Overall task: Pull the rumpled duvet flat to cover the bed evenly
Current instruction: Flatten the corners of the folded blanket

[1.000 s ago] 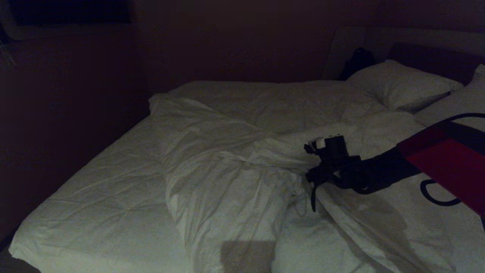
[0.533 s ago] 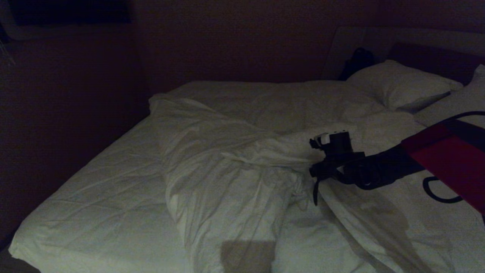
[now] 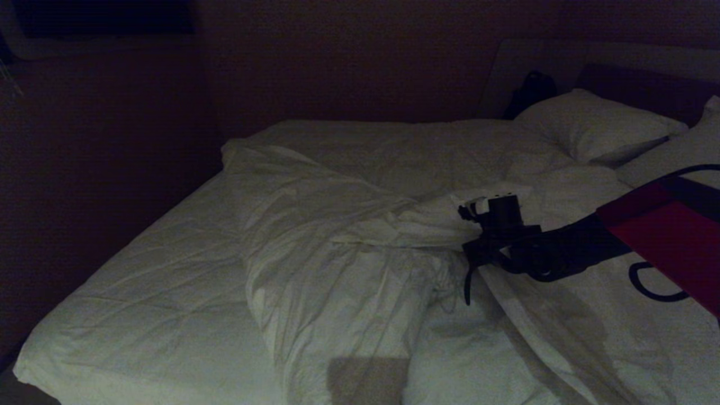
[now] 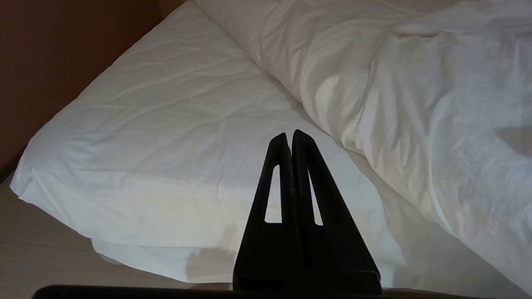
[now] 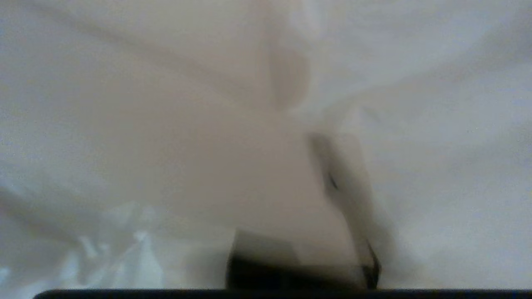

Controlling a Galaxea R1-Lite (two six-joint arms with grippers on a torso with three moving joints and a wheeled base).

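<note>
Dim light fills the room, with dark walls behind the bed (image 3: 140, 304) and a dark headboard (image 3: 647, 84) at its far right end. On the near left the diamond-quilted mattress lies bare, down to the corner seen from the left wrist. Two white pillows sit by the headboard: one pillow (image 3: 590, 126) plump and whole, the other pillow (image 3: 697, 143) only partly showing at the right edge. Something small and dark (image 3: 531, 90) leans by the headboard, too murky to name.

Across the middle and right of the bed lies the duvet (image 3: 332, 270), bunched into a thick creased ridge that runs from the far left corner toward the near edge, then spreads loosely to the right. It leaves the left strip of mattress uncovered.

Reaching in from the right, the red-and-black right arm (image 3: 664, 236) stretches over the duvet, and the right gripper (image 3: 469, 205) sits at the crest of the heap in the middle of the bed. Its jaws are pinched together; from the right wrist they look sunk into white folds, so it seems to have a fold of the duvet nipped between them, though the cloth smothers most of the fingers there.

Parked low off the near left corner of the bed is the left gripper (image 4: 290, 137), its two black fingers pressed tip to tip with nothing between them.
</note>
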